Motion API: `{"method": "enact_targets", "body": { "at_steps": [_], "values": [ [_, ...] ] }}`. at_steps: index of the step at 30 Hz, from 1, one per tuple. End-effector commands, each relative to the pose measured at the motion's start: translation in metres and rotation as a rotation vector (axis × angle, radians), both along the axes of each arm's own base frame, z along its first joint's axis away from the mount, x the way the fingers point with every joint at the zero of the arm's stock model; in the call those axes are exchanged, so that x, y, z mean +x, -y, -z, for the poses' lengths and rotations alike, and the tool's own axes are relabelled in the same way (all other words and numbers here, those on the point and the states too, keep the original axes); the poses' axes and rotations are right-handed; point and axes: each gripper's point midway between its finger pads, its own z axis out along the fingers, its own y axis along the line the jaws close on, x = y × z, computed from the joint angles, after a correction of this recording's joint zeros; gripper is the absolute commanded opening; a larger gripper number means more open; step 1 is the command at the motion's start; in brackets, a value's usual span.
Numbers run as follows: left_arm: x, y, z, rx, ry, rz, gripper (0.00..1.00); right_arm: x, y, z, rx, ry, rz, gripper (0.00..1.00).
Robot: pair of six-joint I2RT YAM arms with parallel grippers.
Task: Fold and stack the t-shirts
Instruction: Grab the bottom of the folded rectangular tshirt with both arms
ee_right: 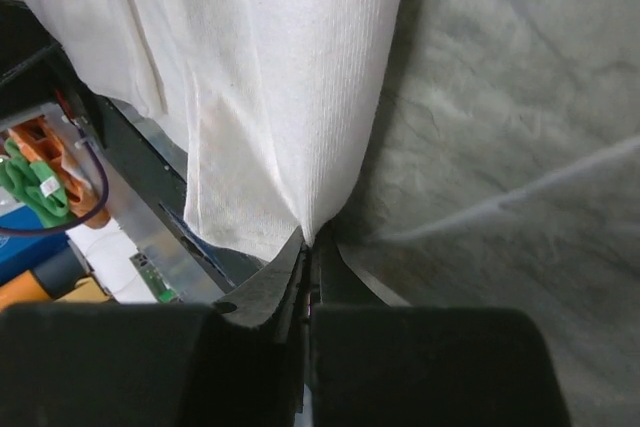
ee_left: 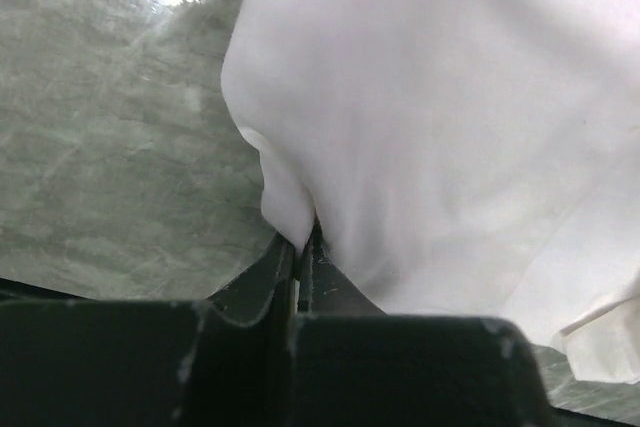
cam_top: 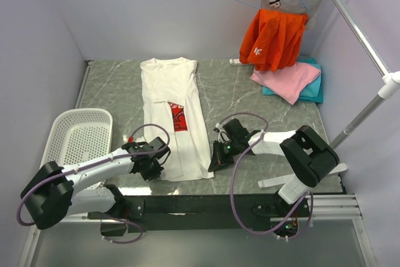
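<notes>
1. The white shirt (cam_top: pixel 172 114) lies lengthwise down the middle of the table (cam_top: pixel 244 92), its sides folded in to make a long strip. A sliver of its red print shows at the fold.
2. The left gripper (cam_top: pixel 153 166) is clamped shut on the near left hem corner, with a tuck of cloth pinched between the jaws. The right gripper (cam_top: pixel 219 157) is closed the same way on the near right corner.
3. Holding both near corners at once suggests the hem is about to be shifted slightly to straighten the strip.
4. The cloth is thin, finely ribbed cotton that bunches into soft folds at each pinch. The tabletop is smooth grey-green marble pattern with a sheen, so the shirt will likely slide easily.
5. The pink shirt (cam_top: pixel 284 79) sits folded on the teal shirt (cam_top: pixel 314 85) at the far right, well apart, likely the stack's place.
6. An orange top (cam_top: pixel 273 40) hangs above them, and a white perforated basket (cam_top: pixel 62 123) sits at the left.
</notes>
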Motion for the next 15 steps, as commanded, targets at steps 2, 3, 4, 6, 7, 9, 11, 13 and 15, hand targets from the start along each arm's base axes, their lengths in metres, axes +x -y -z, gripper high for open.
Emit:
{"method": "enact_targets", "body": {
  "at_steps": [2, 3, 4, 6, 7, 9, 11, 13, 15],
  "values": [
    [-0.02, -0.003, 0.0, -0.019, -0.023, 0.043, 0.01, -0.019, 0.023, -0.009, -0.06, 0.017, -0.026, 0.0],
    [-0.024, -0.002, -0.006, -0.045, -0.017, 0.045, 0.01, -0.022, 0.026, -0.011, -0.062, 0.02, -0.025, 0.0],
    [-0.025, 0.0, -0.01, -0.062, -0.016, 0.038, 0.01, -0.029, 0.03, -0.011, -0.072, 0.005, -0.028, 0.0],
    [-0.03, 0.004, -0.018, -0.105, -0.008, 0.046, 0.01, -0.039, 0.034, -0.019, -0.046, 0.009, -0.039, 0.0],
    [-0.033, 0.002, -0.021, -0.102, -0.017, 0.041, 0.01, -0.043, 0.037, -0.021, -0.048, 0.0, -0.041, 0.0],
    [-0.037, 0.003, -0.029, -0.116, -0.016, 0.044, 0.01, -0.044, 0.039, -0.03, -0.034, 0.031, -0.048, 0.0],
    [-0.035, 0.004, -0.041, -0.119, -0.002, 0.046, 0.01, -0.039, 0.035, -0.044, -0.014, 0.07, -0.06, 0.0],
    [-0.019, 0.007, -0.061, -0.114, 0.073, 0.04, 0.01, -0.028, 0.031, -0.055, -0.01, 0.11, -0.059, 0.0],
    [-0.01, 0.004, -0.071, -0.078, 0.104, 0.027, 0.01, -0.005, 0.021, -0.074, 0.003, 0.188, -0.065, 0.0]
  ]
}}
